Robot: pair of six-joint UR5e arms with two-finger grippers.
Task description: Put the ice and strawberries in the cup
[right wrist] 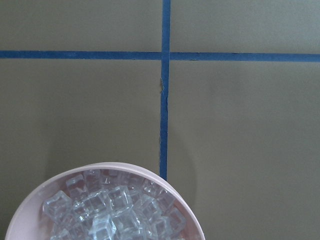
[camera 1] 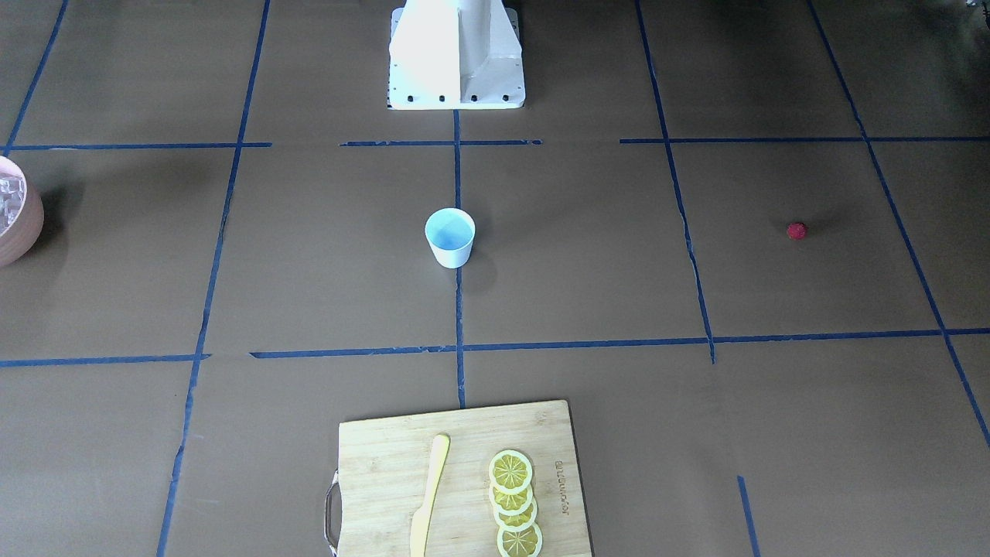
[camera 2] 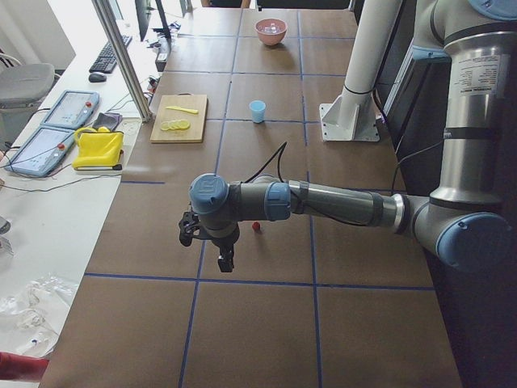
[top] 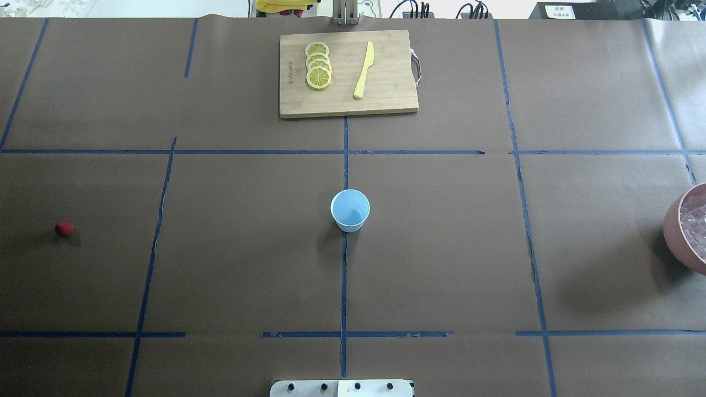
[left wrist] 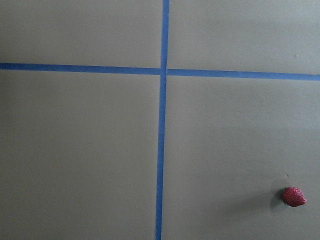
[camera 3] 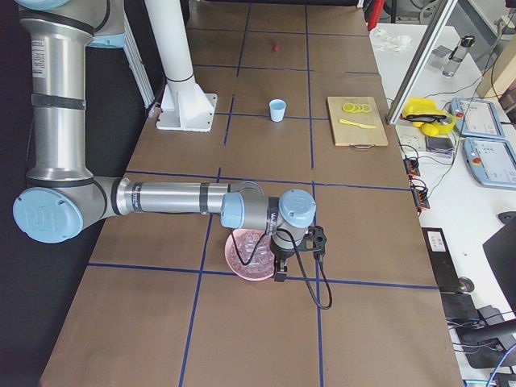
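The white cup point(top: 349, 210) with a pale blue inside stands upright and empty at the table's middle, also in the front view point(camera 1: 449, 236). One small red strawberry point(top: 64, 229) lies alone on the table's left side; it shows at the lower right of the left wrist view point(left wrist: 293, 196). Ice cubes point(right wrist: 112, 207) fill a pink bowl point(right wrist: 120, 164) at the right edge point(top: 675, 231). My left gripper point(camera 2: 226, 260) hangs near the strawberry point(camera 2: 256, 227). My right gripper point(camera 3: 280, 272) hangs over the bowl's edge point(camera 3: 234, 260). I cannot tell whether either is open.
A wooden cutting board point(top: 386, 99) at the table's far side carries several lemon slices point(top: 318, 66) and a yellow knife point(top: 364, 70). The robot's white base point(camera 1: 456, 54) stands at the near middle. Blue tape lines cross the brown table.
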